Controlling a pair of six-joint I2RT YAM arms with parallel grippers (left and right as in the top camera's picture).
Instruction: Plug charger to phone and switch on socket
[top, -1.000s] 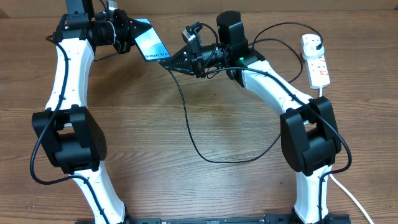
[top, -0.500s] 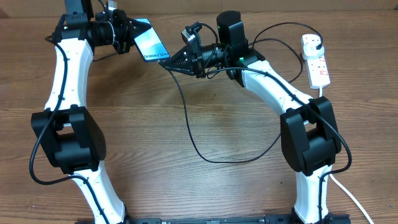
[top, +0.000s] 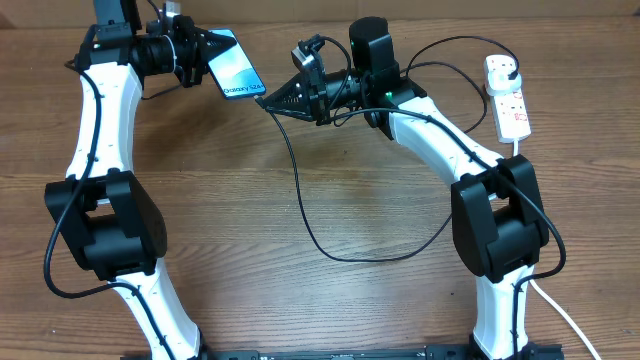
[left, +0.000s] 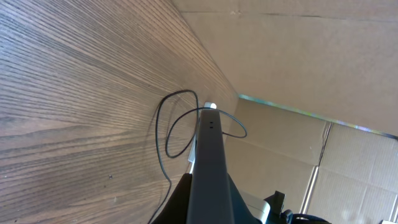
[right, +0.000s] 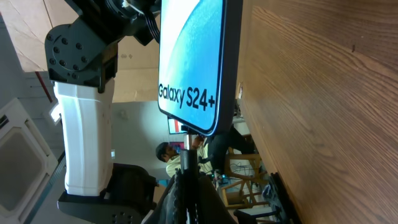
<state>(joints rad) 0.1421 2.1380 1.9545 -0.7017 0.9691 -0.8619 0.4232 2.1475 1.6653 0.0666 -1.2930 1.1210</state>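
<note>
**While the phone hangs in mid-air, the cable tip sits at its bottom edge**

Where the two arms meet at the far side of the surface (top: 250, 250), the left claw (top: 205, 55) is clamped on the upper end of the phone (top: 235, 70). It holds the phone clear of the wood and tilted, with the lit screen facing up and towards the right arm. The left wrist view shows the phone edge-on, with a dark finger pressed against each side of it.

The right claw (top: 268, 100) is closed tight on the small connector end of the charger (top: 365, 260), right at the phone's lower end. In the right wrist view the silvery tip points straight up from between the fingers and reaches the middle of the phone's bottom edge, just under the "Galaxy S24+" lettering. The tip looks to be touching the edge, but I cannot tell whether it is pushed into the port.

From that claw the thin black cable drops to the wood, runs in a wide loop across the middle of the surface, and climbs back past the right arm. Its white plug sits in the far outlet of the socket (top: 512, 108). The socket is the white strip lying flat at the far right, well apart from the phone, with its thick white cord running down along the right arm. Its red switch marks are too small to show whether it is on.
</note>
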